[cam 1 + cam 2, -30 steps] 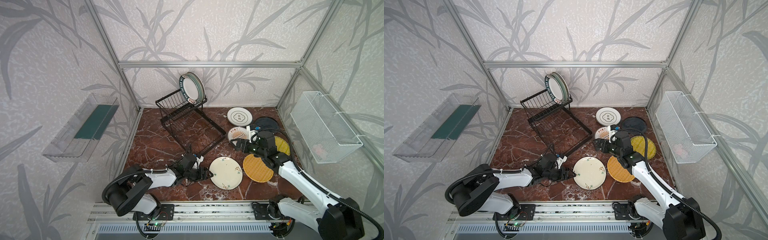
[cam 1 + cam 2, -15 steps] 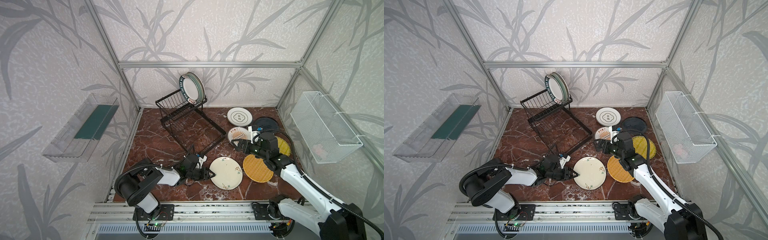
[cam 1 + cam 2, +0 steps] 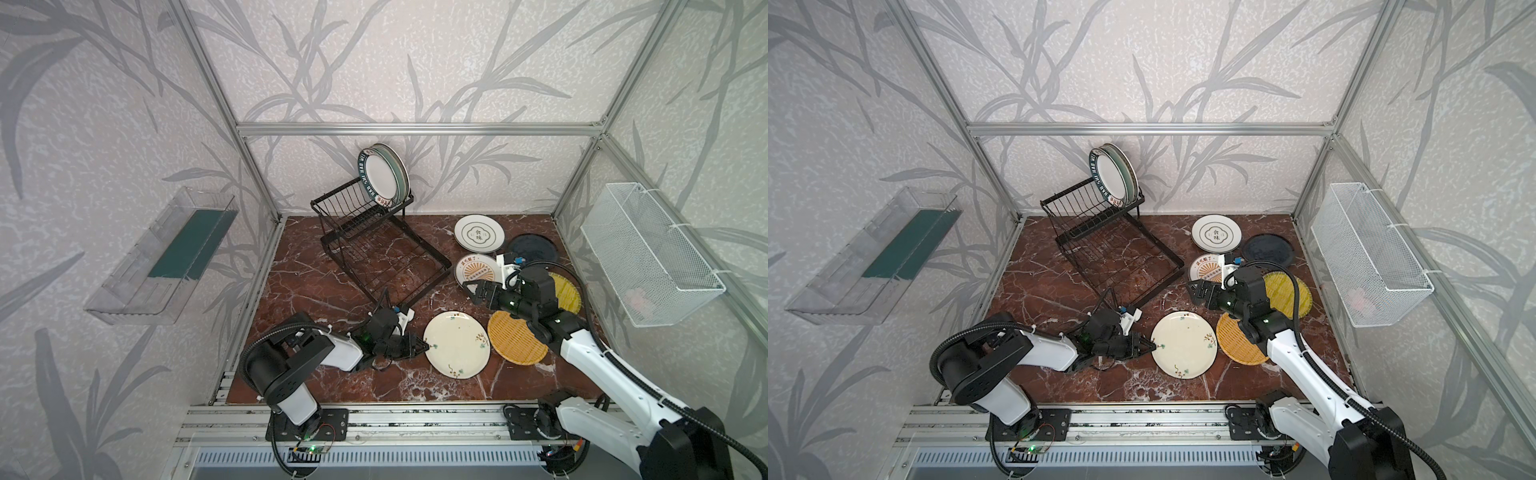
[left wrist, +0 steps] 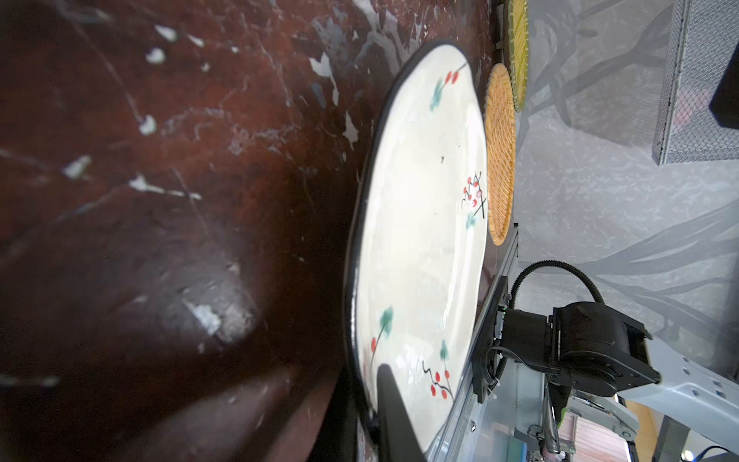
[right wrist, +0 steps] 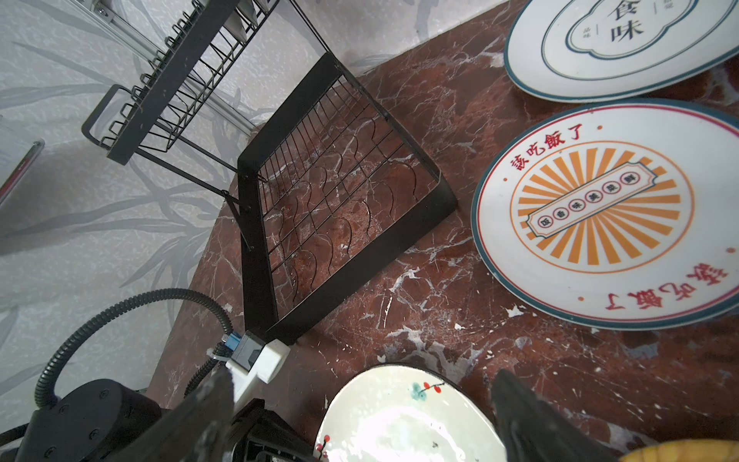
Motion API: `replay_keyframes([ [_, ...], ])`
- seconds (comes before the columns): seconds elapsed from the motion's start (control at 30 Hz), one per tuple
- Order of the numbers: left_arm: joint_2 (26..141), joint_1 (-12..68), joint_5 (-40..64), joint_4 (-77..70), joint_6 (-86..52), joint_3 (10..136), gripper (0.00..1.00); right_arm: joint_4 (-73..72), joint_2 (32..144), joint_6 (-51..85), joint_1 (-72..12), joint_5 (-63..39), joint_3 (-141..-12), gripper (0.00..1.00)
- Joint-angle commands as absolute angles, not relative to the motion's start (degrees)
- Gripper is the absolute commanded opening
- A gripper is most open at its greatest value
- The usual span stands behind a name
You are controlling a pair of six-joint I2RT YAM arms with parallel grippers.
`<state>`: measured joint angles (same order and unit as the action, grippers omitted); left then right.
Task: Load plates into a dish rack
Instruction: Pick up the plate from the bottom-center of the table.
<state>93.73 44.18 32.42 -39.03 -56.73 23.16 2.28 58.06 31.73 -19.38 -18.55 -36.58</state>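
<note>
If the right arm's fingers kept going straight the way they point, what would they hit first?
Likely the lower tray's edge on the dish rack. The right gripper, fingers open, hangs over bare table, so depth is uncertain.

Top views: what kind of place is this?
Probably a robot test cell: silver aluminium frame with leaf-patterned panels, two white robot arms on a metal rail, brown marble tabletop.
</note>
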Motion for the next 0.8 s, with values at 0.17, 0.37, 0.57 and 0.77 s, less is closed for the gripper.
replay_keyframes([
  [0.17,92.11,43.51,31.99,-37.54,-62.84,22.79,0.0,1.06,56.25,31.82,-18.97,-19.2,-35.95,0.99],
  [0.37,89.28,43.48,30.28,-36.26,-64.95,23.52,0.0,0.8,57.03,31.73,-18.72,-19.34,-36.43,0.99],
  [0.57,85.14,43.52,28.57,-31.75,-64.61,25.06,0.0,0.62,58.05,31.65,-18.59,-19.9,-37.25,0.99],
  [0.77,83.06,43.53,28.69,-27.61,-63.02,26.9,0.0,0.02,59.11,31.82,-18.47,-20.22,-37.35,0.99],
])
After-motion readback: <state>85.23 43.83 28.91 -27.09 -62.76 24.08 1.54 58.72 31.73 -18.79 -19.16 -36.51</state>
